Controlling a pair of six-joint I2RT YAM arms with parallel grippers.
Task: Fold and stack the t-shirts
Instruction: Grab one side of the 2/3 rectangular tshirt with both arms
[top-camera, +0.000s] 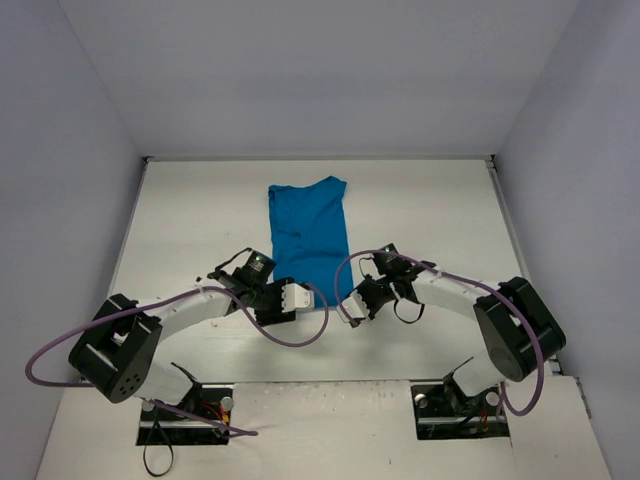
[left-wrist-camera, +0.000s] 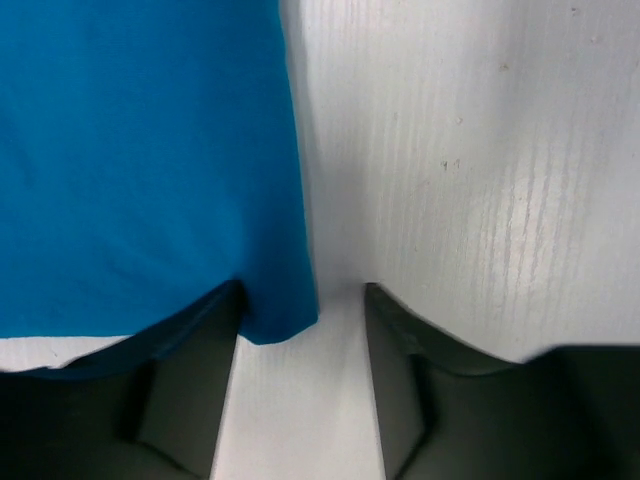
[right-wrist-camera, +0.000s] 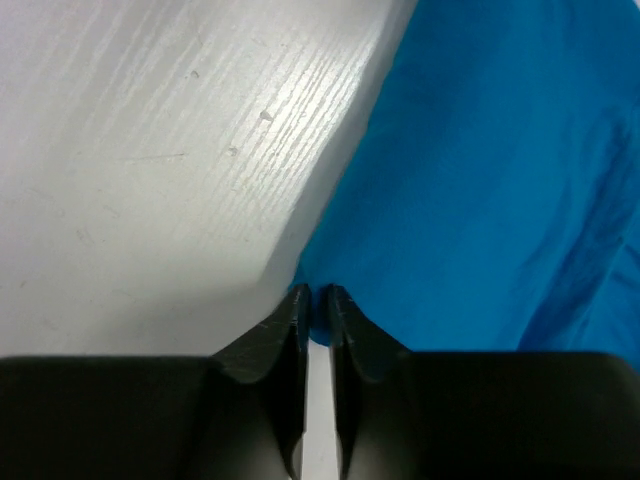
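Two arm bases sit at the bottom of the overhead frame, and from them the left arm (top-camera: 190, 310) and the right arm (top-camera: 470, 300) bend inward toward the middle, each trailing a purple cable (top-camera: 290, 338). Their tips nearly meet at the centre of the white surface (top-camera: 430, 210), at the lower end of the t-shirt (top-camera: 310, 230).

The left pincer (top-camera: 298, 296) is spread. In its wrist view the two dark fingers (left-wrist-camera: 400, 380) stand well apart at the bottom of the frame. The shirt's lower corner hangs down into the gap beside the finger at lower left, while the finger at lower right rests over bare surface.

The right pincer (top-camera: 352, 300) is pressed almost together. In its wrist view only a thin slit shows between the fingers, and their tips pinch the shirt's edge at the bottom centre of the frame, where a sliver of blue sits between them. Blue cloth fills the right of that frame and bare surface the upper left.

Beyond the pincers, the teal-blue shirt lies folded into a narrow upright strip in the centre of the overhead frame. It reaches up toward the surface's far edge, with a sleeve corner jutting at its upper right. Pale walls rise behind.
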